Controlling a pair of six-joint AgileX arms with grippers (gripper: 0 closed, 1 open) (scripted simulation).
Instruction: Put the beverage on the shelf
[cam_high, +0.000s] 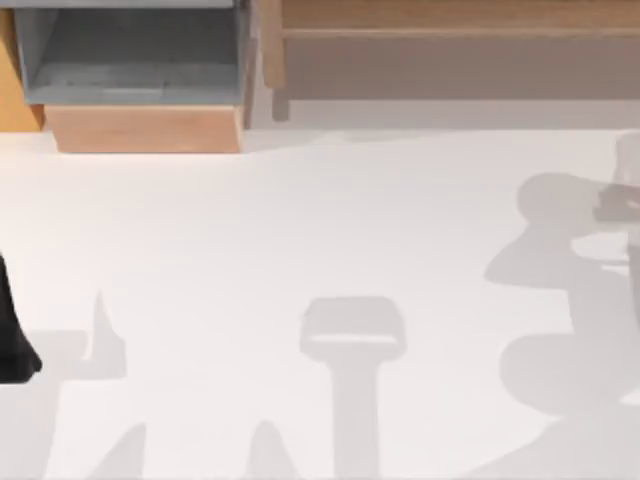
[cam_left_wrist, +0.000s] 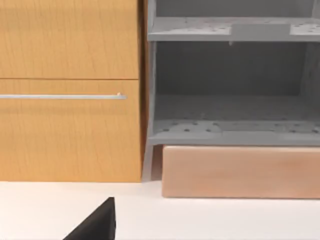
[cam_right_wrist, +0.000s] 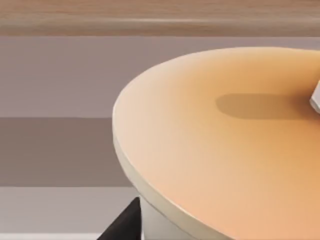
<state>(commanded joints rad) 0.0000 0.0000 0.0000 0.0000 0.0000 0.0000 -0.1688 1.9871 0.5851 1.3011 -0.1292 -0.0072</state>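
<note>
My left arm (cam_high: 15, 335) sat parked at the table's (cam_high: 300, 230) left edge, fingers' state not discernible | right wrist view looked down close on the beverage's (cam_right_wrist: 225, 145) flat cream-beige top, a dark fingertip (cam_right_wrist: 125, 222) beside it, grip not discernible | shelf (cam_high: 450, 40) stood along the far right edge, wooden box (cam_high: 140, 70) far left.

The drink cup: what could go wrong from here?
The beverage is very close to the right gripper's fingertip, so a clumsy close could tip it. The shelf's recess behind looks low under its board; the cup's top might catch there. The left arm sits parked at the left.
</note>
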